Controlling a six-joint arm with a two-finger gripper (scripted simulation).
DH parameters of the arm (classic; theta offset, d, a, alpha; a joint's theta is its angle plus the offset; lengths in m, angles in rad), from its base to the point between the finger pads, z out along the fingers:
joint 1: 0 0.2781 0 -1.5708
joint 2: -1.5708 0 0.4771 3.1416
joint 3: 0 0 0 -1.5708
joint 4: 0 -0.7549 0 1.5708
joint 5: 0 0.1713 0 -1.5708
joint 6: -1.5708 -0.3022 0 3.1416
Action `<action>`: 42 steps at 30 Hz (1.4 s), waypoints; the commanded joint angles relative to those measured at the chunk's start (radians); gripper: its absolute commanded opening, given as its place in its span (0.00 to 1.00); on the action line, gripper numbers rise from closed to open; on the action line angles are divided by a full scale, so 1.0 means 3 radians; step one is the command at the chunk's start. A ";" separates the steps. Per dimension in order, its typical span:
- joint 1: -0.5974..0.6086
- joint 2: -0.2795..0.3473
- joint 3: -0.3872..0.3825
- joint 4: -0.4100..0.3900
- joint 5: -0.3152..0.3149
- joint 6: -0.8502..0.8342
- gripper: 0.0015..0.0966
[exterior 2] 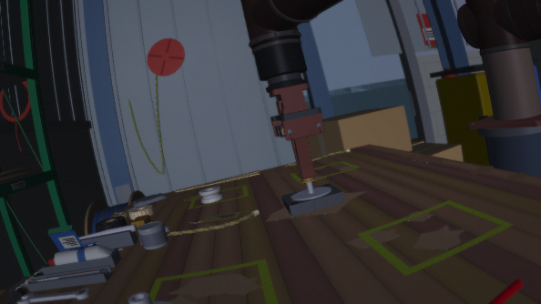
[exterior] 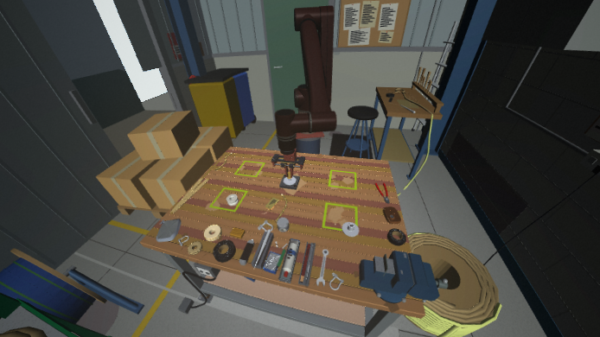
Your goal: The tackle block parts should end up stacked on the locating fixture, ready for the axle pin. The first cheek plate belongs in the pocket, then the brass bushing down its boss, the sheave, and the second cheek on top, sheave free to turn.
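Note:
The brass bushing point(exterior 2: 309, 181) sits closed in the fingers of my gripper point(exterior: 288, 171), right over the boss of the locating fixture point(exterior 2: 313, 200) at the bench's far middle. A pale round cheek plate point(exterior 2: 311, 194) lies in the fixture's pocket, with the grey boss rising from it. The sheave point(exterior: 231, 200) rests in the green-taped square on the left of the bench. A second pale cheek plate point(exterior: 350, 228) lies at the corner of the near right square. The bushing itself is mostly hidden by the fingers.
Stacked cardboard boxes point(exterior: 166, 160) stand off the bench's left edge. Hand tools, rings and a wrench point(exterior: 322, 272) line the front edge, with a blue vise point(exterior: 397, 272) at the front right corner. Red pliers point(exterior: 382, 190) lie on the right. A small grey cylinder point(exterior 2: 153, 235) sits mid-bench.

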 commanded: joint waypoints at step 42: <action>0.0000 0.0073 -0.0004 0.0001 0.0080 0.0000 0.00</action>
